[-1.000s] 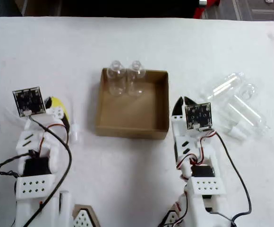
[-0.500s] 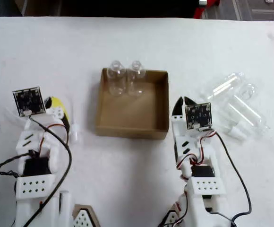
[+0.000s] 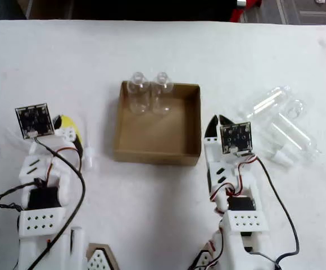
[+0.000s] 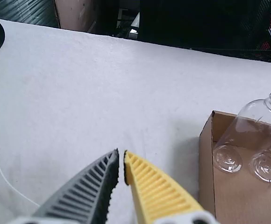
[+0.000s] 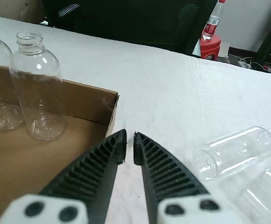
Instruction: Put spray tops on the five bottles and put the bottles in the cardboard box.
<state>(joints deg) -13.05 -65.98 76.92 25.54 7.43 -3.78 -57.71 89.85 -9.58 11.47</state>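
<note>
The cardboard box (image 3: 157,153) sits mid-table. Two clear bottles (image 3: 139,93) (image 3: 162,91) stand upright against its far wall, both without spray tops. More clear bottles (image 3: 264,104) (image 3: 295,136) lie on their sides to the right of the box. One white spray top (image 3: 88,154) lies left of the box, and another white piece (image 3: 280,159) lies by the loose bottles. My left gripper (image 4: 121,161), grey and yellow, is shut on nothing, left of the box (image 4: 206,154). My right gripper (image 5: 129,140), black, is shut on nothing just off the box's right wall (image 5: 79,100), with a lying bottle (image 5: 233,151) beyond it.
A white cloth (image 3: 163,50) covers the table, with free room behind the box and between the arms. A thin white tube (image 4: 9,186) lies on the cloth near my left gripper. The table's far edge borders a dark floor.
</note>
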